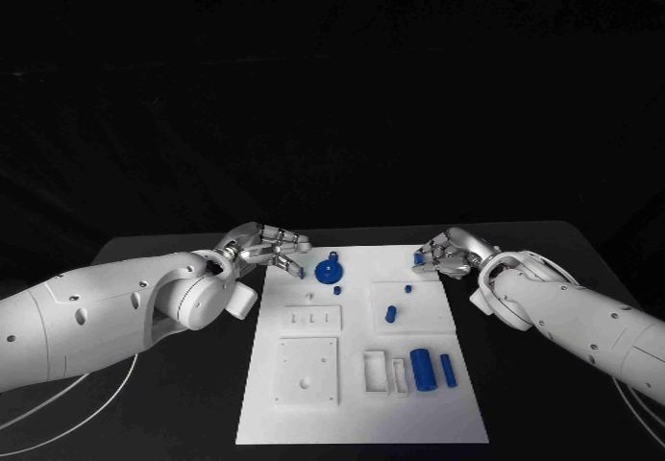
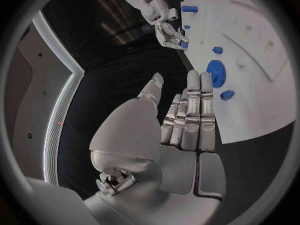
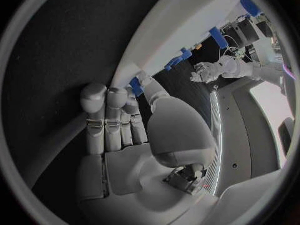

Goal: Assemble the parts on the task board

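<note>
While the right robot hand (image 1: 446, 254) pinches a blue part (image 1: 419, 257), blue gear (image 1: 330, 271) lies on the task board (image 1: 347, 403).

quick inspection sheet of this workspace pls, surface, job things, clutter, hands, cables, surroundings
surface: black table, the white task board lying in the middle
job's things: blue gear at the board's far end; two blue cylinders side by side near the right edge; small blue pieces mid-board
clutter: nothing seen
hands: left hand at the board's far left corner, fingers straight, holding nothing; right hand at the far right corner, a small blue part at its fingertips
cables: white cables on the table under the left arm
surroundings: dark backdrop
</note>
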You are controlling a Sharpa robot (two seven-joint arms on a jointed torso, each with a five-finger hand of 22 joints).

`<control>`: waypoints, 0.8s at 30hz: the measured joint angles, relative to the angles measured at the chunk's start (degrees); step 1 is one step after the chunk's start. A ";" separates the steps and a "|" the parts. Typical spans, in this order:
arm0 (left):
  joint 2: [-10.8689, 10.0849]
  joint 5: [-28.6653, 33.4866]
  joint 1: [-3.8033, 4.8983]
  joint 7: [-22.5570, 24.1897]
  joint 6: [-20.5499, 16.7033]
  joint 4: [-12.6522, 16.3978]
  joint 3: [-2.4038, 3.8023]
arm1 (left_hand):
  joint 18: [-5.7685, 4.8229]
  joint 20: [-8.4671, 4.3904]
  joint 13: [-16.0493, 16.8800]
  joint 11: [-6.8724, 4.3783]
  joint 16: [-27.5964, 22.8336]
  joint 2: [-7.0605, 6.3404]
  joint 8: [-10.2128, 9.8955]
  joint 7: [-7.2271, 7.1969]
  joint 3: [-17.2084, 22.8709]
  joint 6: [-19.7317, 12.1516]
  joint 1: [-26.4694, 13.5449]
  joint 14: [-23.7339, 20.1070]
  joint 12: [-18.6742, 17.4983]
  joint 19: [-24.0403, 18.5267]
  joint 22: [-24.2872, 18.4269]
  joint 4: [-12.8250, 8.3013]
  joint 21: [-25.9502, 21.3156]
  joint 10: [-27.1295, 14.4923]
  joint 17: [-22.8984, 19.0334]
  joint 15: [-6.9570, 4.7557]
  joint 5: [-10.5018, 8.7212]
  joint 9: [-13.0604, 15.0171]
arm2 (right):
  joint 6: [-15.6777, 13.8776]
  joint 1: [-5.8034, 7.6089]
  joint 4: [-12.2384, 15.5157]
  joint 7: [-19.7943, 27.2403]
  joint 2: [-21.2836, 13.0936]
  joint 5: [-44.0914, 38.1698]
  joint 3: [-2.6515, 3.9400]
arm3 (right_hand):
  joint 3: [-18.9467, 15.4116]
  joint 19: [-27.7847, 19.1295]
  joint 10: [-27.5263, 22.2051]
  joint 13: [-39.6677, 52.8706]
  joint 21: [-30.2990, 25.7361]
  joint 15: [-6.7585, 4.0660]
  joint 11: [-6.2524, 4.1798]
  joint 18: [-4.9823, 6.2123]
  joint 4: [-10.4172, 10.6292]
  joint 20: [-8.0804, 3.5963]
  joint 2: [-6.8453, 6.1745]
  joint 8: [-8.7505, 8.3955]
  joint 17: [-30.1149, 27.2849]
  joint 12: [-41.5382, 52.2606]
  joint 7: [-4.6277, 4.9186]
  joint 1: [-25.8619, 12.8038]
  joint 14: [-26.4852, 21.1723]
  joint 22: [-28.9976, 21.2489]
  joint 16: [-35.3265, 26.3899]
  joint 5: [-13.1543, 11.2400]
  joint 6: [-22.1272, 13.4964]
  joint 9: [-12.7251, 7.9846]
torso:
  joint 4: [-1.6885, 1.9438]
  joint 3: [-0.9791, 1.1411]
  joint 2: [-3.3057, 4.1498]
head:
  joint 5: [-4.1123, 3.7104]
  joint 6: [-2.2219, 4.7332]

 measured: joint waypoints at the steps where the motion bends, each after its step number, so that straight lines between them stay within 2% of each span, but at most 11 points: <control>1: 0.00 0.00 0.00 -0.01 0.01 0.00 0.00 | 0.00 0.00 0.00 0.00 0.00 0.00 0.00 0.00 0.00 0.00 0.00 0.00 0.00 0.00 0.00 0.00 0.00 0.00 0.00 0.00 0.00 0.00 | -0.11 -0.02 0.00 0.00 0.00 0.00 0.00 | 0.45 -0.03 0.06 0.03 0.00 -0.03 -0.06 0.02 -0.04 -0.20 0.17 -0.01 0.07 0.00 -0.26 -0.05 0.04 0.00 0.00 -0.67 0.76 0.27 | -0.02 0.01 0.00 | 0.01 0.01; 5: 0.00 -0.02 0.00 -0.05 0.03 -0.01 0.00 | 0.00 0.00 0.00 0.00 0.00 0.00 0.00 0.00 0.00 0.00 0.00 0.00 0.00 0.00 0.00 0.00 0.00 0.00 0.00 0.00 0.00 0.00 | -0.57 -0.09 0.03 -0.01 -0.01 0.00 0.00 | 2.34 0.02 0.16 0.21 0.00 -0.27 -0.58 0.02 -0.30 -0.55 0.46 -0.18 0.24 0.00 -1.06 -0.18 0.28 0.00 0.00 -3.72 3.32 1.24 | -0.03 0.04 0.00 | 0.02 0.01; 7: 0.00 -0.03 0.00 -0.07 0.05 -0.02 0.00 | 0.00 0.00 0.00 0.00 0.00 0.00 0.00 0.00 0.00 0.00 0.00 0.00 0.00 0.00 0.00 0.00 0.00 0.00 0.00 0.00 0.00 0.00 | -0.83 -0.11 0.09 -0.05 -0.01 0.00 -0.01 | 3.36 -0.05 0.36 0.38 0.00 -0.27 -0.78 0.03 -0.52 -0.62 0.47 -0.17 0.33 0.00 -1.00 -0.18 0.28 0.00 0.00 -4.44 3.91 1.28 | -0.04 0.05 0.00 | 0.02 0.03; 14: -0.01 -0.05 0.00 -0.08 0.11 -0.05 0.00 | 0.00 0.00 0.00 0.00 0.00 0.00 0.00 0.00 0.00 0.00 0.00 0.00 0.00 0.00 -0.06 0.00 0.00 0.00 0.00 0.00 0.00 0.00 | -2.34 -0.32 0.37 -0.48 -0.02 -0.03 -0.07 | 4.87 -0.04 1.08 0.84 0.00 -0.61 -1.49 0.04 -0.59 -1.01 0.71 -0.11 1.28 0.22 -0.88 -0.42 0.36 -0.01 0.56 -4.66 4.42 1.28 | -0.05 0.08 0.01 | -0.05 0.09; 18: 0.00 -0.05 0.00 -0.08 0.14 -0.16 0.00 | 0.00 0.00 0.00 -0.06 0.00 0.00 0.00 0.02 0.00 0.46 0.00 0.00 0.00 0.00 -0.06 0.00 0.00 0.07 0.00 0.00 0.00 0.00 | -3.63 -0.44 0.74 -1.02 -0.11 -0.04 -0.13 | 5.16 -0.04 1.09 1.08 0.00 -0.88 -1.49 0.04 -0.30 -1.01 0.75 -0.09 1.72 0.22 -0.90 -0.46 0.46 -0.01 0.85 -4.66 4.56 1.28 | -0.09 0.10 0.02 | 0.01 0.12; 22: 0.25 -0.10 0.00 -0.13 0.20 -0.74 0.00 | 0.01 -0.23 0.00 -1.14 0.00 0.39 0.00 -0.51 -0.16 2.61 -0.37 0.04 0.00 -0.20 -0.03 -0.16 0.00 4.95 0.03 -0.06 0.00 0.02 | -4.82 -0.61 2.09 -1.84 -0.76 -0.08 -0.23 | 5.39 -0.04 1.09 1.16 0.00 -0.89 -1.49 0.04 -0.53 -1.01 0.74 -0.08 1.99 0.23 -0.92 -0.46 0.47 -0.01 1.10 -4.36 4.57 1.28 | -0.13 0.12 -0.06 | 0.03 0.26; 24: 0.36 -0.21 0.03 -0.26 0.24 -1.01 0.02 | 0.01 -0.63 0.01 -1.85 0.05 0.94 0.06 -0.96 -0.46 4.48 -0.48 0.34 0.21 0.20 0.05 0.07 0.00 7.52 0.13 -0.76 0.00 0.15 | -5.19 -0.62 3.20 -2.31 -1.28 -0.12 -0.24 | 5.39 -0.04 1.09 1.16 0.58 -0.89 -1.49 0.04 -0.53 -1.01 0.74 -0.07 2.35 0.22 -0.92 -0.46 0.47 -0.02 1.51 -4.35 4.57 1.28 | -0.21 0.11 -0.19 | 0.02 0.39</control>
